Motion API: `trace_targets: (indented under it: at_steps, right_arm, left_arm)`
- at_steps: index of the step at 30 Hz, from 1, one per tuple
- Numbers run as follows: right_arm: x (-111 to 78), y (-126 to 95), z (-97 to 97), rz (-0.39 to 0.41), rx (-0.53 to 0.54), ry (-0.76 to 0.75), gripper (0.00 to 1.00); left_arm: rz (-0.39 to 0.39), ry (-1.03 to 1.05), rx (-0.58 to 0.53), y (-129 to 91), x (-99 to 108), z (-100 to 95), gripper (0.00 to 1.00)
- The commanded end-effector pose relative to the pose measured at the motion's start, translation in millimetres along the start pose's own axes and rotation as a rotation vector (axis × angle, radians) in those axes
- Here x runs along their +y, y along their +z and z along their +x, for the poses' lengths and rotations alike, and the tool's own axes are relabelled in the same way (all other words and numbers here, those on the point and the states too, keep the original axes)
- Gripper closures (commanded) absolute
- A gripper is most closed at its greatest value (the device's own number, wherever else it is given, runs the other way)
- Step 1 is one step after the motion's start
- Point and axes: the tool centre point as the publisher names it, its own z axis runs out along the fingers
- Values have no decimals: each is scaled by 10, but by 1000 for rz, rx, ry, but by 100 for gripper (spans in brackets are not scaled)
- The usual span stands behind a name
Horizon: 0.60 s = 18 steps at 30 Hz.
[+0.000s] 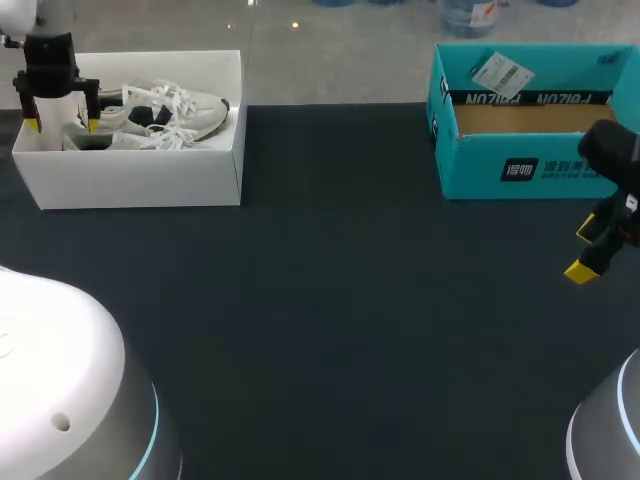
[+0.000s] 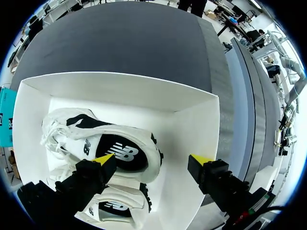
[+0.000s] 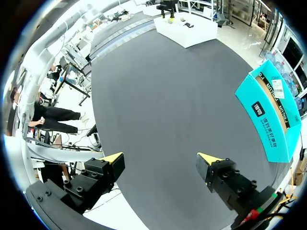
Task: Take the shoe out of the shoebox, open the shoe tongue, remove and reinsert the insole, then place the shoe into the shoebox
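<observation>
Far back on the left of the dark surface [image 1: 330, 300], a white shoebox [image 1: 140, 180], open on top, with a pair of white shoes [image 1: 190, 108] lying inside

Seen from the left wrist: first shoe [image 2: 120, 143] on its side, black-patched flank upward, laces toward the box's far end; second shoe [image 2: 115, 206] just beside it, closer to the wrist and partly hidden behind one finger

Left gripper [image 1: 62, 125] [image 2: 152, 160] hanging over the left end of the white shoebox [image 2: 120, 91], fingers spread wide and pinching nothing: one yellow tip over the heel side of the first shoe, contact impossible to tell, the other over bare box floor near the side wall

Far back on the right, a teal box [image 1: 530, 165] [image 3: 268, 129], open, brown inside, a white label [image 1: 503, 72] on its rear flap

Right gripper [image 1: 585, 250] [image 3: 162, 158] high at the right edge, in front of the teal box and apart from it, fingers spread, only bare surface between them
</observation>
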Motion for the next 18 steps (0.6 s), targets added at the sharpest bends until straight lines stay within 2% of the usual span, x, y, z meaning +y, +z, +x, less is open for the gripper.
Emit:
trace_targets:
  at_steps: [1,18]
  right_arm:
    - [20,11,-17,5,2,1,0]
    - [20,11,-17,5,2,1,0]
  left_arm:
    - [10,4,-7,129,80,-24,0]
    - [36,32,-34,335,129,-7,0]
